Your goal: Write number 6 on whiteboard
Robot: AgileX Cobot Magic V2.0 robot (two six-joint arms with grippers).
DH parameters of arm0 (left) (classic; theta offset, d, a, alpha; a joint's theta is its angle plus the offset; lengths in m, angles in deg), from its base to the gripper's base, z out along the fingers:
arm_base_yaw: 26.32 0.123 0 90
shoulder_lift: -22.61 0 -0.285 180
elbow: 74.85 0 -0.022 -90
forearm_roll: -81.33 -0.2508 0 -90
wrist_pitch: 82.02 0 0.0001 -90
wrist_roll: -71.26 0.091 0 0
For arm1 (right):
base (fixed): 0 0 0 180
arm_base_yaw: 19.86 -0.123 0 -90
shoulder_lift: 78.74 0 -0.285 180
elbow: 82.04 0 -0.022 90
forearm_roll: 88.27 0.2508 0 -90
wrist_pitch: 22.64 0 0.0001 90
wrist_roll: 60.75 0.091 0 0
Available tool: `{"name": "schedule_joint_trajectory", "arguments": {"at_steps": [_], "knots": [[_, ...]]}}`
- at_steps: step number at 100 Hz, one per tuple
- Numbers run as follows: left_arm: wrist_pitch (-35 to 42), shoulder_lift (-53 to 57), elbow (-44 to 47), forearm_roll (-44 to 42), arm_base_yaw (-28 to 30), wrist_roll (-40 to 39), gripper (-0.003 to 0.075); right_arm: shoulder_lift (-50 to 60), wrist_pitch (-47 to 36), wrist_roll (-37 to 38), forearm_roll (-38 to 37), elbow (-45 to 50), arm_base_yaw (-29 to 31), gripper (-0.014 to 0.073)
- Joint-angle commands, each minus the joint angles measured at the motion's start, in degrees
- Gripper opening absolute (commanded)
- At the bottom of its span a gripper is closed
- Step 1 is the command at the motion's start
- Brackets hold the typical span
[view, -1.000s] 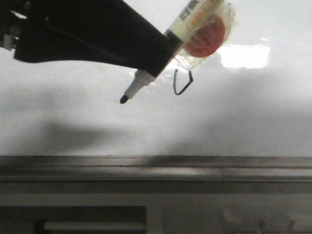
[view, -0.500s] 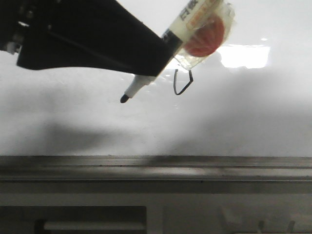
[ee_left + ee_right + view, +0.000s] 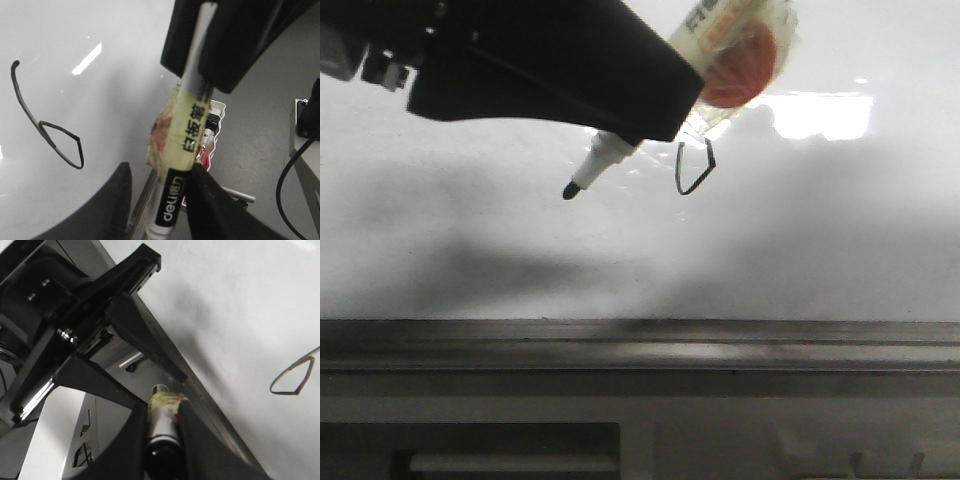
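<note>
**Front view: 6 drawn, pen tip off the board**

The 6 [image 3: 695, 170] sits on the whiteboard [image 3: 800, 240] in its upper middle, well above the rail [image 3: 640, 340]. Only its angular loop shows here. The left wrist view shows the whole figure, a curved stroke that closes into the loop. The marker [image 3: 588, 172] slants down to the left, and its tip [image 3: 570, 191] hangs just left of the loop, apart from the line.

The right gripper [image 3: 162, 435] pinches the marker's barrel between both fingers. The left gripper [image 3: 159, 197] straddles the marker. One finger touches it and a gap shows on the other side, so I cannot tell whether this claw presses.

The figure looks complete, so the step in hand is likely the withdrawal. Done well, the tip moves straight off the board toward the near side, with no sideways drift to the right where the loop's ink could smear. Both arms should move together so that the shared marker does not twist. The tip should also stay above the rail.
</note>
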Motion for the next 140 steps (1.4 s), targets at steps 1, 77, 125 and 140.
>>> {"name": "schedule_joint_trajectory", "arguments": {"at_steps": [1, 77, 125, 140], "knots": [[1.3, 1.0, -2.1, 1.3, -0.3, -0.1, 0.0146, 0.4, 0.7, -0.8, 3.3, -2.0, 0.0, -0.0050], [23.5, 12.1, 3.4, 12.3, 0.1, -7.3, -0.0020, 11.5, -4.4, 1.0, -5.4, 1.9, 3.7, 0.0393], [29.3, 7.2, 5.2, 30.8, 0.1, -7.3, -0.0020, 22.4, -13.9, 2.5, -2.4, 16.0, 5.4, 0.0393], [29.3, 1.4, 1.8, 30.7, 0.1, -7.3, -0.0020, 22.4, -13.9, 2.5, -2.4, 16.0, 5.4, 0.0393]]}}
